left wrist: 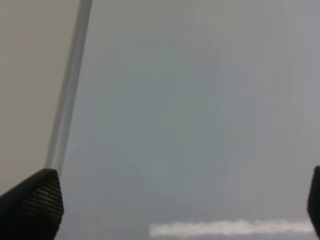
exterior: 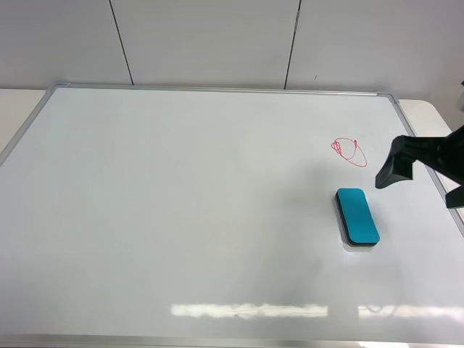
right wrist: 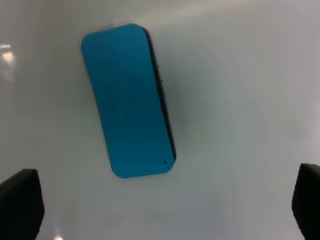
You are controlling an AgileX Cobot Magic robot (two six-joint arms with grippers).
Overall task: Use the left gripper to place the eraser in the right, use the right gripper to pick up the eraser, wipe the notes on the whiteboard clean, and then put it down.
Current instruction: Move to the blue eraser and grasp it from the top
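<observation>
Hovering just right of the eraser (exterior: 357, 217) with the right gripper (right wrist: 164, 205) spread wide, nothing pinched. Lying flat on the whiteboard's (exterior: 181, 217) right side, just nearer than the red notes (exterior: 349, 151). Spread wide too at the left gripper (left wrist: 172, 205), by the board's frame.

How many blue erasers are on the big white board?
1. The eraser lies flat on the right part of the whiteboard, close to the red notes and not touching them. Nothing in view could hide another.
</observation>
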